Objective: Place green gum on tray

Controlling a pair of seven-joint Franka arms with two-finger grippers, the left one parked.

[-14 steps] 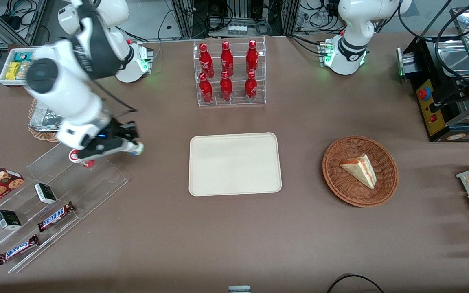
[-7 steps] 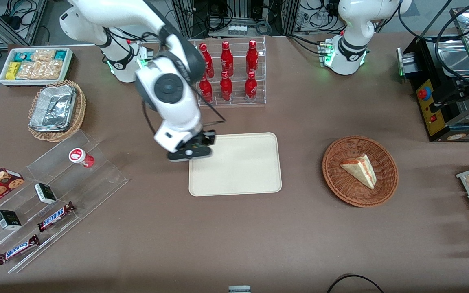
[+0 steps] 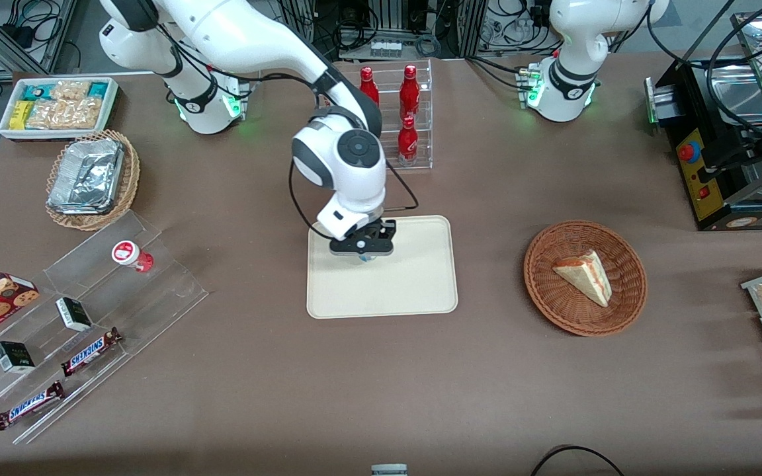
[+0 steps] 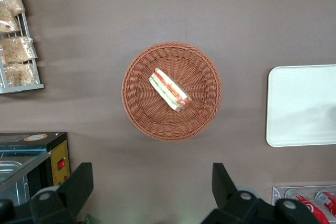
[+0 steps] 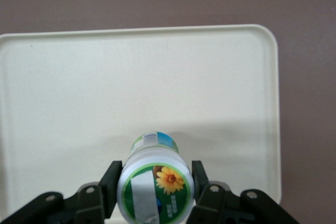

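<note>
my gripper (image 5: 155, 195) is clamped on the green gum (image 5: 155, 186), one black finger (image 5: 111, 182) pressed to each side of the little cylinder. its round white lid faces my wrist camera, ringed in green with an orange flower printed on it, and a pale green-blue label shows just under the rim. i hold it upright above the tray (image 5: 79, 87); whether its base touches the surface i cannot tell.

from the front, my gripper (image 3: 362, 250) hangs over the part of the tray (image 3: 414, 284) farthest from the camera, and only a sliver of the gum peeks out beneath it. the tray is smooth, flat and cream-beige, a rectangle with rounded corners and a low rim, lying on the brown table (image 3: 288, 383).

farther from the camera than the tray stands a clear tiered rack (image 3: 421, 119) of glossy red bottles. toward the parked arm's end sits a round woven wicker basket (image 3: 546, 291) with a wedge of sandwich (image 3: 583, 274) in it.
</note>
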